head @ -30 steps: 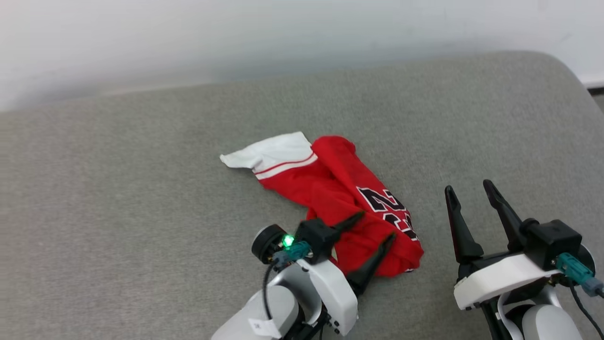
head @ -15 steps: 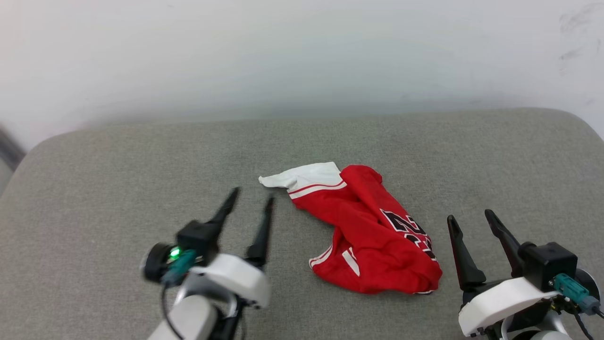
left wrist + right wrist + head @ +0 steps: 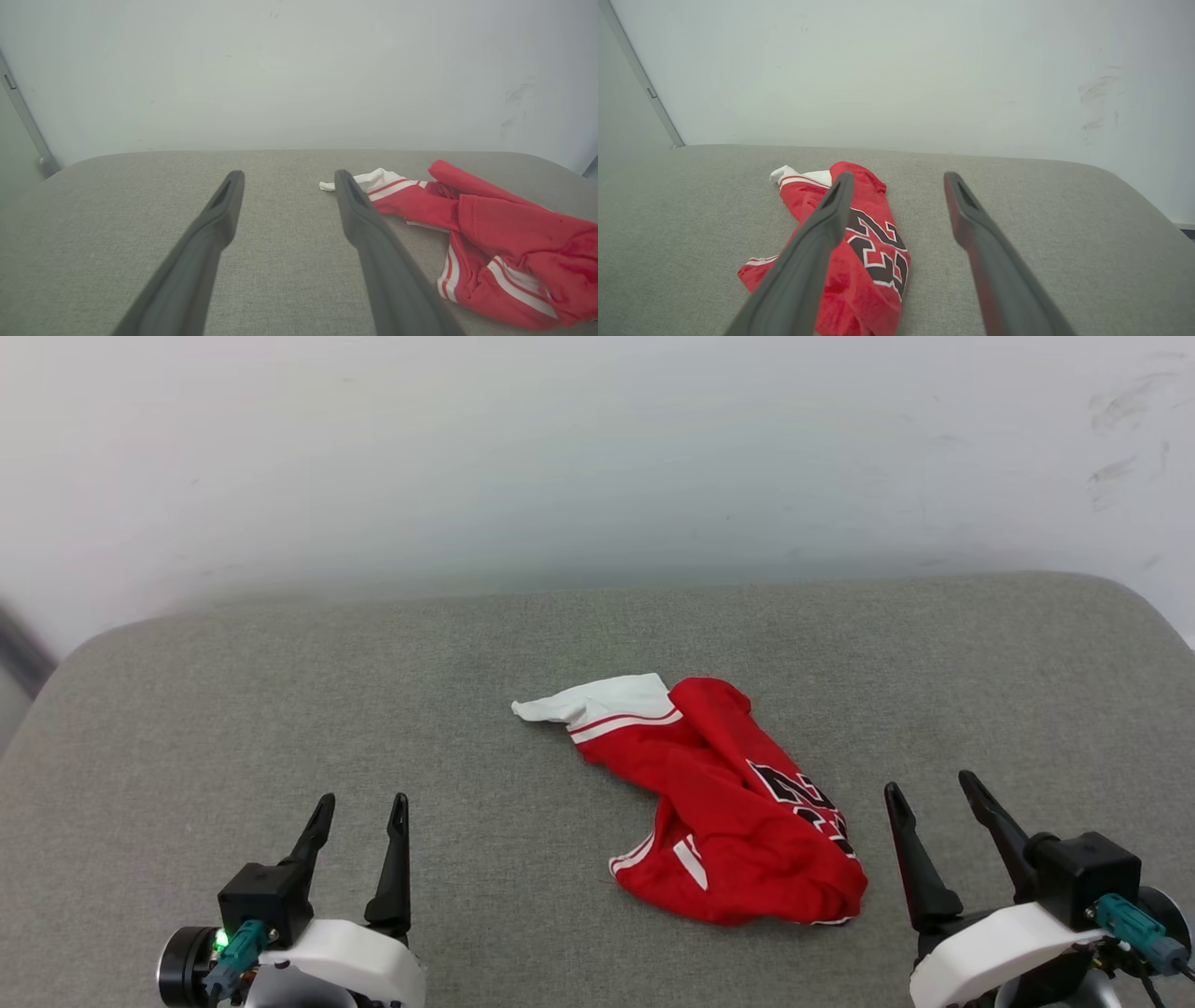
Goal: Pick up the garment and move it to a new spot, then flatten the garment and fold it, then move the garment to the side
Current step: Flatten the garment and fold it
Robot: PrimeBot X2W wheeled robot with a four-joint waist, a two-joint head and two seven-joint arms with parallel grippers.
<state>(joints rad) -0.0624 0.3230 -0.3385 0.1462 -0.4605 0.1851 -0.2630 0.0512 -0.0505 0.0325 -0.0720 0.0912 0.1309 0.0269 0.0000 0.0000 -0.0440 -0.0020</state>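
Left gripper (image 3: pixel 364 800) at the near left, fingers spread wide, nothing between them. Right gripper (image 3: pixel 929 782) at the near right, spread just as wide, also empty. The garment (image 3: pixel 738 821) lies crumpled on the grey cushion (image 3: pixel 280 709), right of centre. It's just left of my right gripper, not touching it, and well apart from my left. Its white sleeve reaches to the far left, and the black number faces up on its right side. A pale wall (image 3: pixel 560 448) rises beyond the cushion's far edge.

The garment (image 3: pixel 724 803) lies on the padded surface (image 3: pixel 448 644), between left gripper (image 3: pixel 364 800) and right gripper (image 3: pixel 929 782).
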